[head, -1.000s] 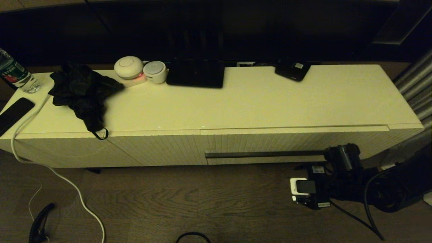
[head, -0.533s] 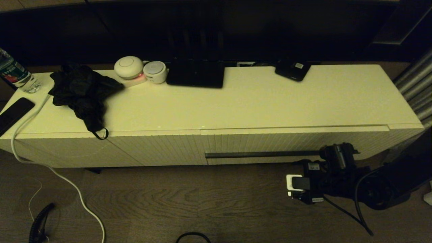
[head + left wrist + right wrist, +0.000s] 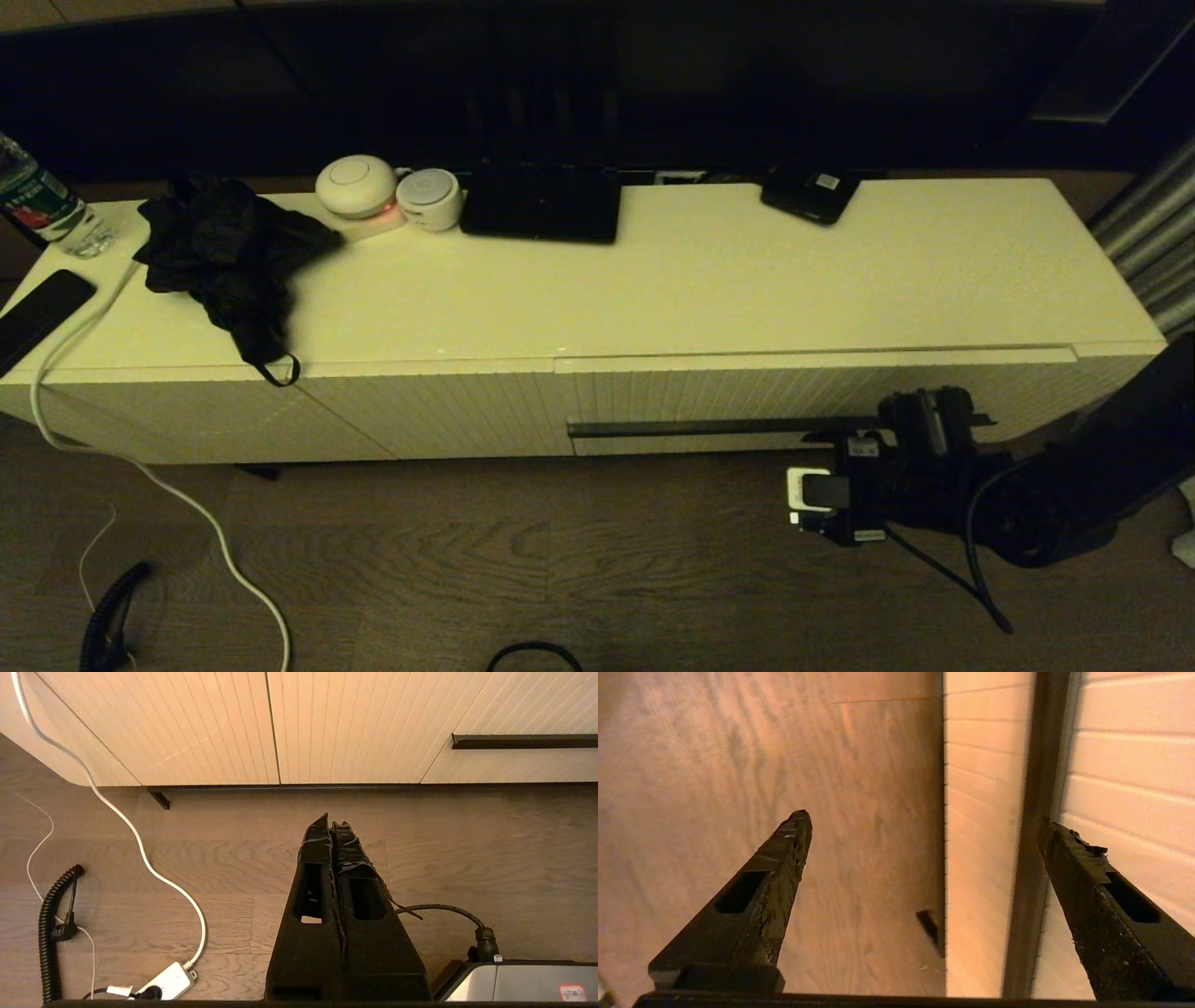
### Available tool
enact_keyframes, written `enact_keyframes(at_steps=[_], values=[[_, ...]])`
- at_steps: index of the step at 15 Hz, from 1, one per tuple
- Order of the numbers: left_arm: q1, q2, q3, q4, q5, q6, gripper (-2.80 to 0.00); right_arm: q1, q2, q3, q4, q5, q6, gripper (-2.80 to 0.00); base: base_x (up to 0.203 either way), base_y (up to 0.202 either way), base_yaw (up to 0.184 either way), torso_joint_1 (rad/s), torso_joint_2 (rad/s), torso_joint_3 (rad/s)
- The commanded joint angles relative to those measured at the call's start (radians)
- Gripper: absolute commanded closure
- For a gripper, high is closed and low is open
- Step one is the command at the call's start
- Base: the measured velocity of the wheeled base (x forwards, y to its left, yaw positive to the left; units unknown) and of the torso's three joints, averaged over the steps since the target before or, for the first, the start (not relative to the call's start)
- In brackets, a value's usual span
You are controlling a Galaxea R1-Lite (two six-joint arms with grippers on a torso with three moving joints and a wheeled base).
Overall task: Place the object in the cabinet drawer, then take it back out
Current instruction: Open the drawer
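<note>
The cabinet [image 3: 653,289] is a long cream sideboard, and its ribbed drawer [image 3: 728,397] is closed. Along the drawer front runs a thin dark bar handle [image 3: 691,428]. My right gripper [image 3: 840,439] is at the right part of that handle and open. In the right wrist view the handle [image 3: 1041,812] passes between the two fingers of the right gripper [image 3: 924,821], close to the finger [image 3: 1069,854] nearest the drawer front [image 3: 1120,765]. My left gripper [image 3: 331,823] hangs shut and empty over the floor. The clear bottle with the grey cap is out of view.
On the cabinet top are a bottle with a green-and-red label [image 3: 37,201], a phone [image 3: 37,313], black cloth [image 3: 229,252], two white round devices [image 3: 357,185], a black tablet [image 3: 541,203] and a black box [image 3: 808,194]. A white cable [image 3: 140,467] trails to the floor.
My right arm has shifted left along the handle and a little closer to the drawer front. The drawer stays closed and nothing else has moved.
</note>
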State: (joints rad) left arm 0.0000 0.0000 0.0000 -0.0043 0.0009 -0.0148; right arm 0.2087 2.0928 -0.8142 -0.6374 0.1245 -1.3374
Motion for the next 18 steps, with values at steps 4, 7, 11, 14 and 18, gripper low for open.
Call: enact_keyframes(at_steps=[4,7,11,14,18], values=[[0.000,-0.002,0.002,0.000,0.001,-0.001,0.00,0.000,0.039,-0.024,-0.041,0.000,-0.009,-2.80,0.000,0.000,0.000,0.000,0.00,0.000],[0.000,-0.002,0.000,0.000,0.001,-0.001,0.00,-0.003,0.064,-0.045,-0.059,0.000,-0.009,-2.80,0.000,0.000,0.000,0.000,0.00,0.000],[0.000,-0.002,0.001,0.000,0.001,-0.001,0.00,-0.014,0.084,-0.059,-0.061,0.000,-0.009,-2.80,0.000,0.000,0.000,0.000,0.00,0.000],[0.000,-0.002,0.002,0.000,0.001,-0.001,0.00,-0.014,0.092,-0.062,-0.061,-0.002,-0.008,-2.80,0.000,0.000,0.000,0.000,0.00,0.000],[0.000,-0.002,0.002,0.000,0.001,-0.001,0.00,-0.014,0.107,-0.082,-0.081,-0.001,-0.008,-2.80,0.000,0.000,0.000,0.000,0.00,0.000]])
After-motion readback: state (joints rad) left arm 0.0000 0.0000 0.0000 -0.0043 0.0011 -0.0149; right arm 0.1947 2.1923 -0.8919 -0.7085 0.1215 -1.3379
